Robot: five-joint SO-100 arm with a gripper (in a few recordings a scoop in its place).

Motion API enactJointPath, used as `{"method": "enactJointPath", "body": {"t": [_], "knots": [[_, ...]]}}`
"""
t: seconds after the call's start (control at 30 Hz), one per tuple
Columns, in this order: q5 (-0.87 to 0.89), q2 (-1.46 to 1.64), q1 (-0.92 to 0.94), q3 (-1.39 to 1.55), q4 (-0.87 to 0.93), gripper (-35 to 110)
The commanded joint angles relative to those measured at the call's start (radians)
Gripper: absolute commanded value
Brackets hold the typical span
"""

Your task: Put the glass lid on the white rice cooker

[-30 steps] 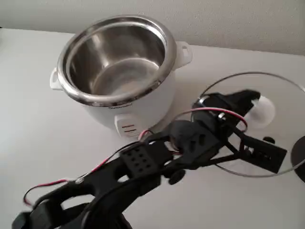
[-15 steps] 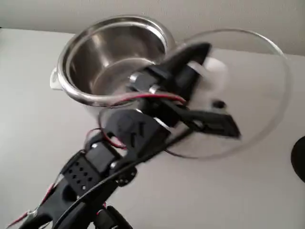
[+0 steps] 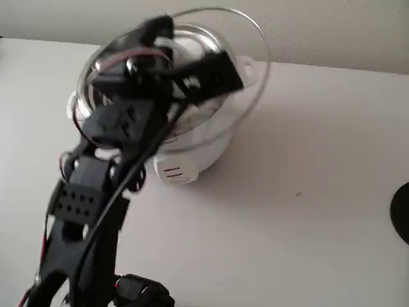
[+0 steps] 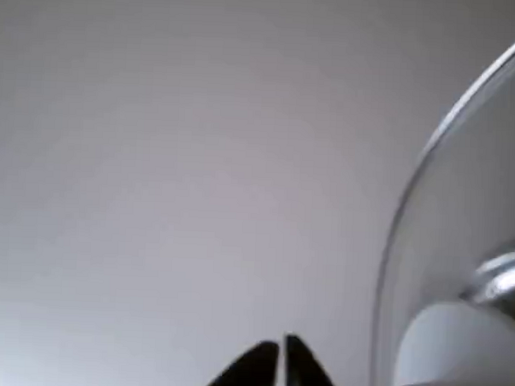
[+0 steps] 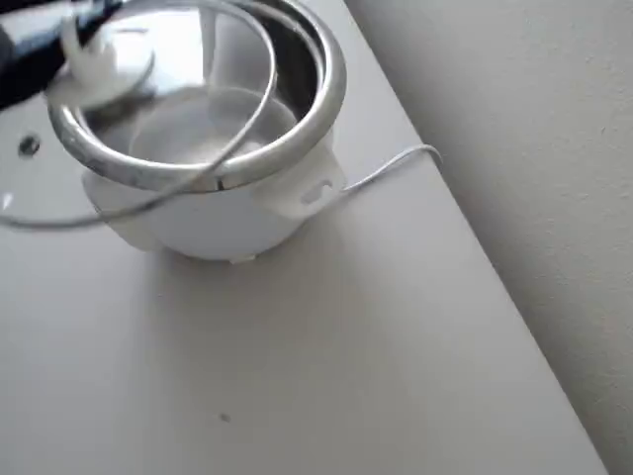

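lid over the cooker, carried by its knob

fingers (image 3: 185,67) are clamped on the white knob (image 4: 456,347) at the centre of the glass lid (image 3: 246,77), and the lid is up in the air, tilted, right above the white rice cooker (image 3: 192,150). overhead view: the black arm (image 3: 96,192) rises from the bottom left and reaches over the cooker's front, the lid's thin metal rim arcing past the cooker's right side handle (image 3: 246,67). lid is not seated; its rim sits off to the right of the steel pot rim in this view. cooker's front switch (image 3: 171,171) peeks out below the arm.

fixed view: the glass lid (image 5: 59,188) hangs across the steel inner pot (image 5: 297,109), shifted toward the picture's left, its small steam vent (image 5: 29,145) outside the pot rim. a white cord (image 5: 391,163) trails from the cooker along the table (image 5: 346,346).

wrist view: knob low right, glass curving up the right edge.
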Motion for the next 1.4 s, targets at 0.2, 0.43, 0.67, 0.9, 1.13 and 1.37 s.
{"method": "enactJointPath", "body": {"t": [0.2,0.43,0.67,0.9,1.13,1.37], "knots": [[-0.008,-0.152,-0.201,-0.291,-0.005,0],[-0.005,-0.259,-0.239,-0.302,-0.054,0],[0.009,-0.407,-0.252,-0.420,-0.060,0],[0.006,-0.485,-0.270,-0.468,-0.058,0],[-0.012,-0.492,-0.230,-0.468,-0.055,0],[-0.043,-0.451,-0.206,-0.457,-0.002,0]]}}
